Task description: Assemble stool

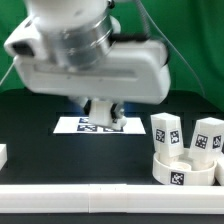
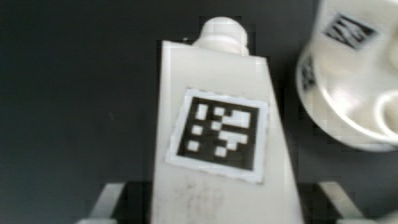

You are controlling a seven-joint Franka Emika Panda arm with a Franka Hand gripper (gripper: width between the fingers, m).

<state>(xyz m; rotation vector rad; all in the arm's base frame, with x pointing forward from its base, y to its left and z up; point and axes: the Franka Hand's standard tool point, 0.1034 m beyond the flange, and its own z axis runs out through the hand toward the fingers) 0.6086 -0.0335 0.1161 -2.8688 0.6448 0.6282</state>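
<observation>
The fingers [image 2: 222,200] are clenched on a white leg [image 2: 217,110], which the wrist view shows standing between the two finger pads [image 2: 111,200] with its narrow peg end pointing away from the camera and a square tag on its flat face. The exterior view does not show this grip clearly: there the arm's big white body fills the upper frame, and the fingers and the leg between them reaching down over the marker board [image 1: 70,125] can be made out.

The black counter [image 1: 30,125] carries everything. A long white bar [image 1: 110,198] runs along its near edge in the exterior view.

The marker board lies flat near the middle of the counter, directly under the arm; the wrist view does not take it in.

The seat [image 1: 183,172], a low round disc with a tag on its side, sits at the exterior view's right, close to the bar. Two legs [image 1: 166,133] stand upright on it, tags facing the camera. The wrist view catches only a curved white edge of the seat [image 2: 347,90] just beside the held leg, blurred, with part of a tag visible.

A small white piece [image 1: 3,155] shows at the exterior view's left edge, too cropped to identify.
</observation>
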